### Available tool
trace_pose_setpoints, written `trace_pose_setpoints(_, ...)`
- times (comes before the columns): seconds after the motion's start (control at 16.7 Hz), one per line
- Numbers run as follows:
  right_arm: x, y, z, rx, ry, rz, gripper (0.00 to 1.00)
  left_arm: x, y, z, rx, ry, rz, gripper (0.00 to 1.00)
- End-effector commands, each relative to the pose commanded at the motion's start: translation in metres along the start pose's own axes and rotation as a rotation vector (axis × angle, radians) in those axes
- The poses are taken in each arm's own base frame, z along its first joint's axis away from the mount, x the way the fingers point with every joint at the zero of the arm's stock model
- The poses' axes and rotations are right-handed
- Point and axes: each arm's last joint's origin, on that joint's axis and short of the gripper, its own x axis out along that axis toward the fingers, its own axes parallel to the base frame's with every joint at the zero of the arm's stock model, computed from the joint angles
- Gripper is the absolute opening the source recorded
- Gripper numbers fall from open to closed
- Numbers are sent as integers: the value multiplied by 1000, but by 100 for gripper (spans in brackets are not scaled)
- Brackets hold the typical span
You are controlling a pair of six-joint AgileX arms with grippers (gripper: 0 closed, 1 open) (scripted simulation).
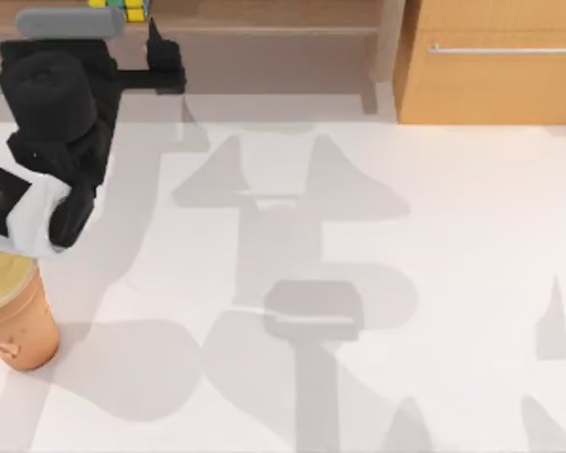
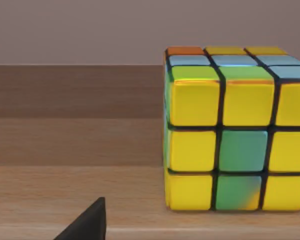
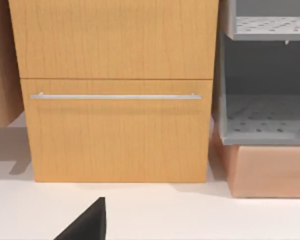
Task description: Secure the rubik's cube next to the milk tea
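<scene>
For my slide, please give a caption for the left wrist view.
Rubik's cube standing on a wooden shelf, seen close from the left arm's wrist.

The worktop [image 1: 377, 283] is a pale, plain surface crossed by grey shadows. At its left edge in the top view the milk tea [image 1: 14, 316] stands upright on it, partly under the left arm and well back from that arm's jaws. Along the far side runs a wooden shelf [image 2: 75, 195], and the rubik's cube [image 2: 230, 135] sits flat on that shelf, just ahead of the left jaws and a little to one side of them. Further right along the far side, an orange-tan wooden cabinet [image 3: 117, 125] with a slim metal handle [image 3: 115, 96] stands directly on the worktop, facing the right jaws.
</scene>
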Motion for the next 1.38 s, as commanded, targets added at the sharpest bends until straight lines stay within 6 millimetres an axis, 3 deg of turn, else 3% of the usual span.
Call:
trace_pose_setpoints(0.54, 0, 0, 0, 0, 0, 0, 100, 21, 1, 19, 1, 0, 0, 100)
trace_pose_setpoints(0.9, 0, 0, 0, 0, 0, 0, 100, 57, 0, 2, 0, -3, 0, 100)
trace_pose_setpoints(1.2, 0, 0, 0, 0, 0, 0, 100, 60, 0, 0, 0, 0, 0, 100)
trace_pose_setpoints(1.38, 0, 0, 0, 0, 0, 0, 100, 60, 0, 0, 0, 0, 0, 77)
